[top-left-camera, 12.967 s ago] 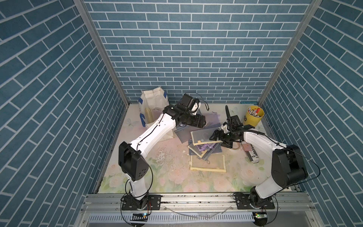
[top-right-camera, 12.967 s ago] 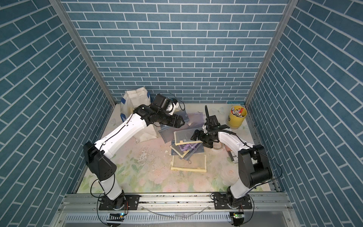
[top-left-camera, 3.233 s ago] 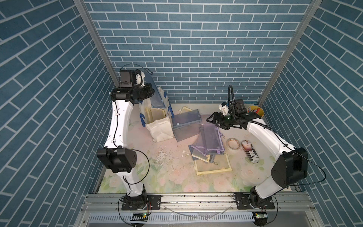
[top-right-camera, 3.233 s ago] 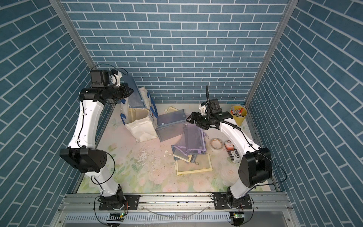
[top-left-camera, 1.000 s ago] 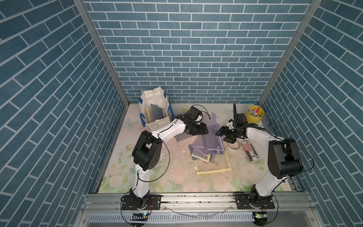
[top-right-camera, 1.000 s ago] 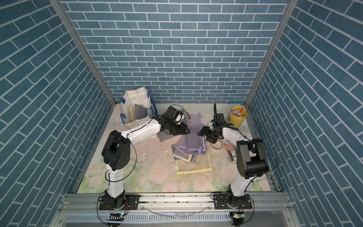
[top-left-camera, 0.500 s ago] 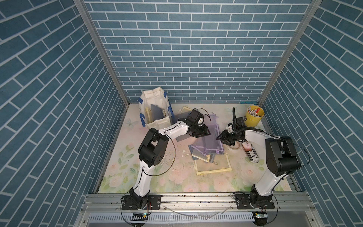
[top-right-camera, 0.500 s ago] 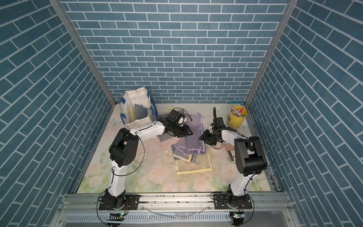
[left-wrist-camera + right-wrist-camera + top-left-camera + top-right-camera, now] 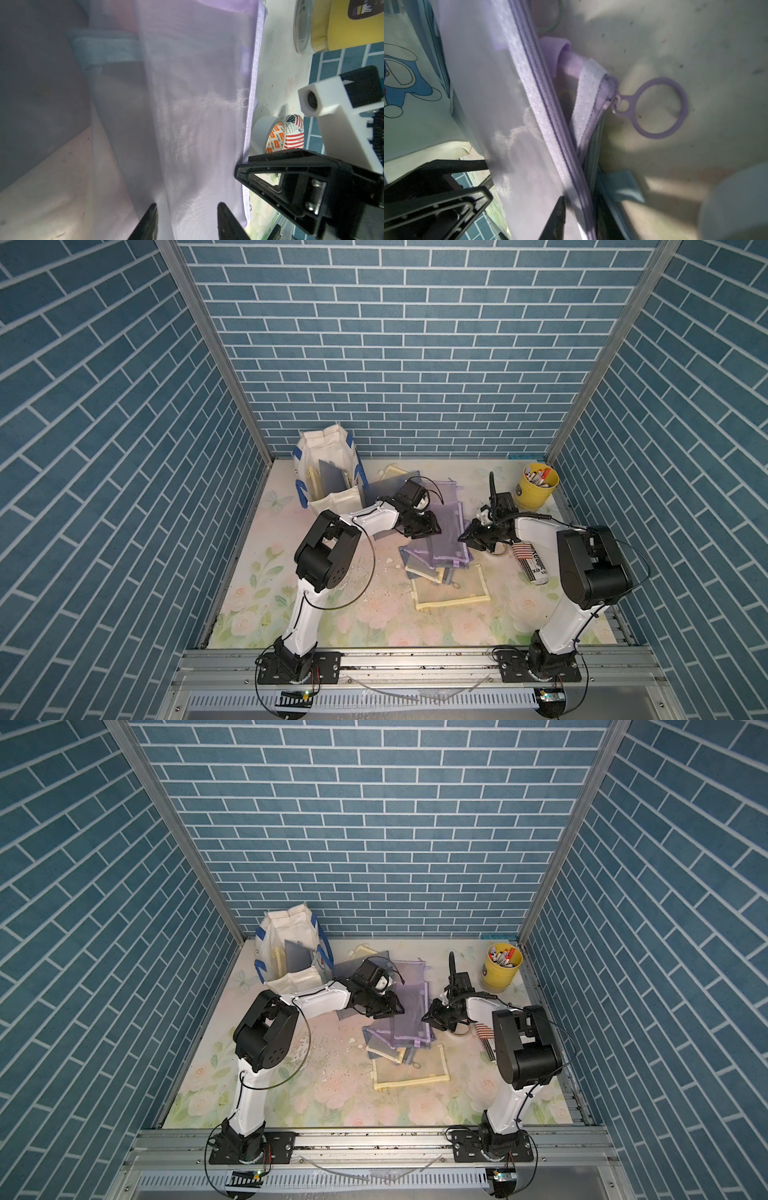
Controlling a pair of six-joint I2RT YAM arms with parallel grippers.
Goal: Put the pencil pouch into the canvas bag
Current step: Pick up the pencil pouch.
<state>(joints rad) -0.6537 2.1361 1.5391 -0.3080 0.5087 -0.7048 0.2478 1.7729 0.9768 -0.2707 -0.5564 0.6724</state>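
The pencil pouch point(image 9: 446, 531) point(image 9: 409, 1011) is a purple mesh zip pouch lying on a pile of pouches at mid-table. The canvas bag point(image 9: 328, 472) point(image 9: 291, 952), off-white with blue straps, stands open at the back left. My left gripper point(image 9: 430, 529) point(image 9: 390, 1011) is at the pouch's left side. In the left wrist view it point(image 9: 187, 207) is open with the purple mesh point(image 9: 197, 104) between its fingers. My right gripper point(image 9: 463, 537) point(image 9: 428, 1017) meets the pouch's right edge. In the right wrist view it point(image 9: 579, 218) is shut on the zip edge point(image 9: 550, 135), beside the ring pull point(image 9: 660, 108).
A yellow pen bucket point(image 9: 536, 489) stands at the back right. A tape roll point(image 9: 500, 549) and a flag-patterned can point(image 9: 532, 568) lie beside my right arm. A yellow-edged pouch point(image 9: 449, 589) lies nearer the front. Grey folders point(image 9: 382, 493) lean by the bag.
My right gripper has come down onto the pouch's zip edge and its jaws have closed. My left gripper's jaws have narrowed a lot around the mesh.
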